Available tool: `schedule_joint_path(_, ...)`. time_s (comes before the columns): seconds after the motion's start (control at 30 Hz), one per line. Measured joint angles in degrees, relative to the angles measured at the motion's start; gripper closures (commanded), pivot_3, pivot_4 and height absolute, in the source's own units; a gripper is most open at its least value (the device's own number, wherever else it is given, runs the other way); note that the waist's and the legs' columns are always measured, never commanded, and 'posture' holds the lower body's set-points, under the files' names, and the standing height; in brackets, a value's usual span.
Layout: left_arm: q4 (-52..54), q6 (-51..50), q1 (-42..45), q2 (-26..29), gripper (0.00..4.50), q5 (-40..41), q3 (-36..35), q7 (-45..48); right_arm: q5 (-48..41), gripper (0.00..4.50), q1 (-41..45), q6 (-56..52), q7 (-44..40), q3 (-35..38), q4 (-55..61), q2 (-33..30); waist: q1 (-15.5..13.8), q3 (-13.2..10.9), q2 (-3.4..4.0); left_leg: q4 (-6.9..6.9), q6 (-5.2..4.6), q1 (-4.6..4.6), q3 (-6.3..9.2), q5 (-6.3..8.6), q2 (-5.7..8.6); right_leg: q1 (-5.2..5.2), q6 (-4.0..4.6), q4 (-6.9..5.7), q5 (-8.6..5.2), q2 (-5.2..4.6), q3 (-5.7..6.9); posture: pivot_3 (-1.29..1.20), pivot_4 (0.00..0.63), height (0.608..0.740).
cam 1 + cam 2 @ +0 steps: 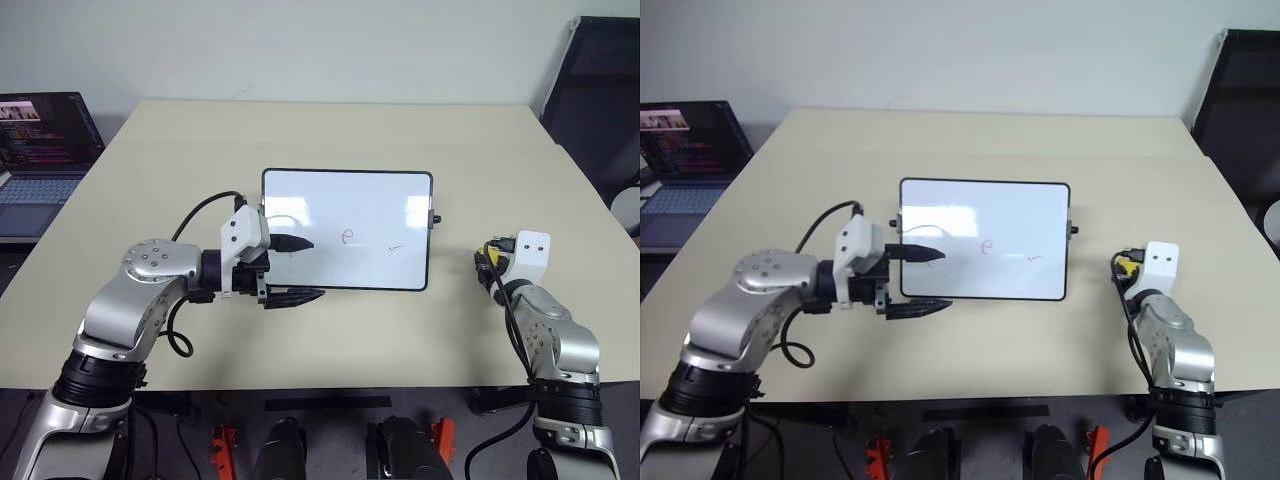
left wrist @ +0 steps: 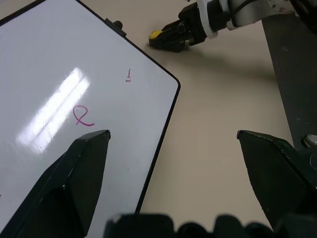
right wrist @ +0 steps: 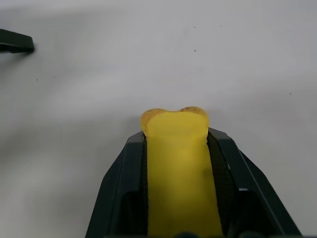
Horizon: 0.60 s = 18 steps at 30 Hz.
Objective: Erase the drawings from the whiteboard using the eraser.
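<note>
Eraser (image 3: 176, 148) clamped in right pincer (image 1: 490, 262), off the board.
Drawings (image 1: 348, 237) on whiteboard (image 1: 350, 205) remain unwiped; left pincer (image 1: 292, 268) gapes at its edge.

An office or lab room. A large beige table (image 1: 330, 150) stands against a plain pale wall (image 1: 300, 40). An open laptop (image 1: 40, 150) sits far left, a dark chair (image 1: 600, 110) far right.

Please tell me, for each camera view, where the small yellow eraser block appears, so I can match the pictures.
Left eye view: small yellow eraser block, right of the white black-framed whiteboard.
Right eye view: same place.
Left wrist view: beyond the whiteboard's corner.
Right wrist view: clamped in the right gripper.
Shared landmark: the whiteboard.
</note>
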<state>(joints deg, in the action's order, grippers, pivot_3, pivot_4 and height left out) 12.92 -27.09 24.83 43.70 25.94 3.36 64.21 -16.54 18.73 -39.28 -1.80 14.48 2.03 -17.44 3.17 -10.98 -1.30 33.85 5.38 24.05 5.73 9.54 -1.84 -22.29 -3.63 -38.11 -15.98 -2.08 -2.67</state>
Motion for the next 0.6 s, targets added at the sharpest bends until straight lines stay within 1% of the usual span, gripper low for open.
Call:
schedule_joint_path(0.13, 0.4, -1.0, -3.0, 0.8, 0.00, 0.0, -1.9, -2.1, -0.4, 3.25, -1.1, -0.2, -2.0, -0.2, 2.9, -0.1, 0.0, 0.0, 0.02, -0.01, 0.00, 0.00, 0.02, 0.00, 0.00, -0.01, 0.00, -0.01, -0.01, 0.00, 0.01, 0.00, 0.150, 0.740)
schedule_joint_path(0.27, 2.7, -3.3, -9.1, 2.2, 0.00, -0.3, -4.4, -5.7, -0.6, 3.25, -6.2, -1.8, -5.5, -3.0, 13.1, -1.9, 0.0, 0.0, 0.03, -0.06, 0.00, 0.00, 0.03, 0.01, -0.01, -0.02, 0.02, 0.01, -0.05, 0.00, 0.01, 0.00, 0.150, 0.740)
schedule_joint_path(0.33, 3.9, -4.1, -11.4, 2.2, 0.00, -0.5, -4.8, -7.3, -0.6, 3.25, -8.4, -2.7, -7.7, -5.8, 19.1, -3.6, -0.1, 0.0, 0.04, -0.05, 0.00, 0.00, 0.04, 0.00, -0.01, -0.02, 0.08, 0.00, -0.08, -0.01, 0.02, 0.00, 0.150, 0.740)
schedule_joint_path(0.43, 5.0, -4.6, -11.9, 2.1, 0.00, -0.6, -5.0, -8.9, -0.4, 3.25, -8.9, -3.1, -10.3, -10.5, 25.9, -5.3, -0.1, 0.0, 0.03, 0.00, -0.02, -0.07, 0.05, -0.01, -0.02, 0.02, 0.29, -0.02, -0.16, 0.00, 0.02, 0.00, 0.150, 0.740)
schedule_joint_path(0.5, 5.1, -4.7, -11.8, 2.1, 0.00, -0.7, -5.1, -9.5, 0.6, 3.25, -8.4, -3.5, -10.9, -14.5, 28.2, -6.2, -0.2, 0.0, 0.03, 0.03, -0.04, -0.10, 0.03, -0.02, -0.02, 0.05, 0.30, -0.01, -0.14, -0.01, 0.00, 0.00, 0.150, 0.740)
schedule_joint_path(0.6, 4.4, -4.2, -11.5, 2.1, 0.00, -1.0, -5.0, -9.5, 4.1, 3.25, -5.6, -3.6, -11.8, -20.4, 28.2, -7.3, -0.2, 0.0, 0.03, 0.05, -0.05, -0.09, 0.01, -0.03, -0.02, 0.03, 0.31, 0.00, -0.12, -0.01, -0.01, 0.00, 0.150, 0.740)
